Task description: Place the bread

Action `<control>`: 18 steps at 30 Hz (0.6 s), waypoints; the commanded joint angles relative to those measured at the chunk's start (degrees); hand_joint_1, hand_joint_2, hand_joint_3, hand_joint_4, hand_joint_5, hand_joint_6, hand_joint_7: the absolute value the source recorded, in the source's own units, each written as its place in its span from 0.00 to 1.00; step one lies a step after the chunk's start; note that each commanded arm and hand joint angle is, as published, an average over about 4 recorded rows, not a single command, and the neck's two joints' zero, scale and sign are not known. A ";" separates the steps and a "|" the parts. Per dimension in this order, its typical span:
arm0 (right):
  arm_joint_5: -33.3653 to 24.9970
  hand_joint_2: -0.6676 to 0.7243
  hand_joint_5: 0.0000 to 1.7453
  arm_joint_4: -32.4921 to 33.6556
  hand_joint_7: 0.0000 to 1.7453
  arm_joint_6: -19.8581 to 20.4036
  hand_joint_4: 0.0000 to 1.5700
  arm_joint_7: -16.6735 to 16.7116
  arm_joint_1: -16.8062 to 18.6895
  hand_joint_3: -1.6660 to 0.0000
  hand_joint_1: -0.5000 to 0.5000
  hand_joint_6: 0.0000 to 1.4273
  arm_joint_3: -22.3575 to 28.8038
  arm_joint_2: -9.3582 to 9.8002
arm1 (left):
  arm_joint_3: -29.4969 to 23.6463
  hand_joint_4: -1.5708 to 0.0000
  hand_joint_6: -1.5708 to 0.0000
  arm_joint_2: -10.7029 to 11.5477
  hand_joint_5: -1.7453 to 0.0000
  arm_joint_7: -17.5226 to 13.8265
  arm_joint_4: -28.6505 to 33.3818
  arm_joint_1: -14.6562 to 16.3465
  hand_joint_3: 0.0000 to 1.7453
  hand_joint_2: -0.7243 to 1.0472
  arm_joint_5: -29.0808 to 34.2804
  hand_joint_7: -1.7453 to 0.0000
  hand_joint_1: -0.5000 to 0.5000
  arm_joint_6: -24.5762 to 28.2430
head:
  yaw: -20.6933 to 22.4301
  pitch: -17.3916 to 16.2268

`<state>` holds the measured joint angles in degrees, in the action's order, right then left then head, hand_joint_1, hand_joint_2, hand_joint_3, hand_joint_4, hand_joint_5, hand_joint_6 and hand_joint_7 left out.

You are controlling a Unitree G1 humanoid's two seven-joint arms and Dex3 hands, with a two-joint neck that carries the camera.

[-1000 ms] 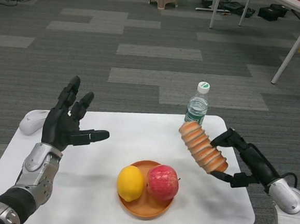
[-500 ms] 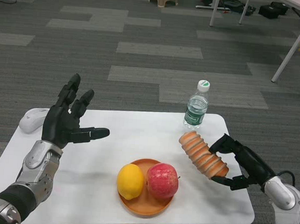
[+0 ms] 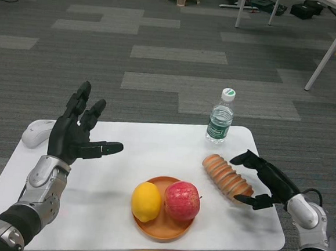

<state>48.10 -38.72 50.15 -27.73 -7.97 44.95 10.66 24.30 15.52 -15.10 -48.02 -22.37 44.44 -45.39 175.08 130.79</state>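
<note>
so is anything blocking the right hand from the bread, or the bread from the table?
Nothing visible. The right hand is already around the bread, which lies low on the white table right of the orange plate. The water bottle stands behind, apart from it. Whether the fingers touch the bread is unclear.
</note>
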 commanded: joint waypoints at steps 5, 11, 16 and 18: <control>-0.22 0.09 0.07 -0.21 0.09 -0.12 0.00 -0.99 -0.67 0.57 0.12 0.00 0.69 -0.09 | 0.11 1.00 1.00 0.04 0.76 0.07 -1.00 -0.98 0.00 0.70 0.14 1.00 1.00 -0.14 | -0.12 0.15; -0.61 0.09 0.06 -0.15 0.00 0.17 0.00 -2.62 -0.56 0.57 0.12 0.00 0.67 0.11 | 0.13 1.00 1.00 0.04 0.76 0.07 -1.11 -1.01 0.05 0.69 0.21 1.00 1.00 -0.14 | -0.03 0.05; -2.97 0.09 0.06 -0.17 0.00 1.57 0.00 -4.53 -0.56 0.57 0.12 0.00 0.40 0.63 | 0.13 1.00 1.00 0.04 0.76 0.07 -1.11 -1.01 0.04 0.70 0.21 1.00 1.00 -0.14 | 0.21 0.15; -4.48 0.09 0.06 -0.04 0.00 1.90 0.00 -5.47 -0.52 0.57 0.12 0.00 0.29 0.68 | 0.11 1.00 1.00 0.04 0.76 0.07 -1.11 -1.01 0.05 0.70 0.21 1.00 1.00 -0.14 | 0.34 0.25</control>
<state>45.30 -38.71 51.26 -32.19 -7.98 45.20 10.73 24.38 15.52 -15.10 -48.94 -22.64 44.45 -45.39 175.36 130.99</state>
